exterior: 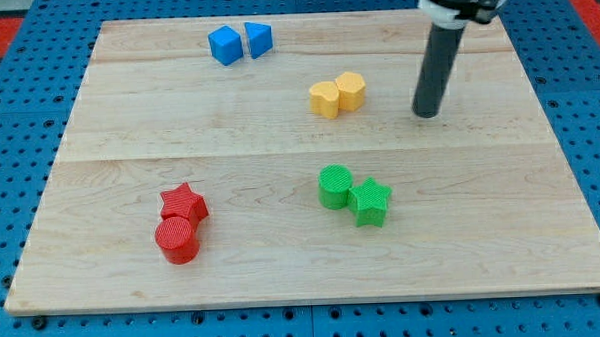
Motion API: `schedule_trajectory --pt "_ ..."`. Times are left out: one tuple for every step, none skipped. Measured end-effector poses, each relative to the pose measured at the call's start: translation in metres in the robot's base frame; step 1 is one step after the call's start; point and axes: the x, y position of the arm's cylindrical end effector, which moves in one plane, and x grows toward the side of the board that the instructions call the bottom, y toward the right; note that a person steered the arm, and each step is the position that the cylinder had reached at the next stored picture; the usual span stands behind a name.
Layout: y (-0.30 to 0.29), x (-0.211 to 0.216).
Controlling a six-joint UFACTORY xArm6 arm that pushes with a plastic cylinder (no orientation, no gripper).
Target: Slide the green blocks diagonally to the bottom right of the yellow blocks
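Note:
A green cylinder (334, 185) and a green star (370, 202) touch each other below the board's centre. Two yellow blocks sit together above them: a yellow heart-like block (325, 99) on the left and a yellow hexagon (350, 91) on the right. My tip (427, 113) rests on the board to the right of the yellow blocks, apart from them, and up and to the right of the green blocks. It touches no block.
A blue cube (225, 45) and a blue triangle-like block (258, 39) sit near the view's top. A red star (183, 204) and a red cylinder (177, 239) sit at the bottom left. The wooden board (99, 145) lies on a blue mat.

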Motion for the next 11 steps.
schedule_trajectory --pt "-0.079 0.021" --pt "-0.121 0.030" --pt "-0.155 0.047" --pt "-0.148 0.050" --pt "-0.119 0.069" --pt "-0.143 0.076" --pt "-0.082 0.103" --pt "-0.034 0.110" --pt "-0.076 0.109" --pt "-0.088 0.131" --pt "-0.059 0.168"
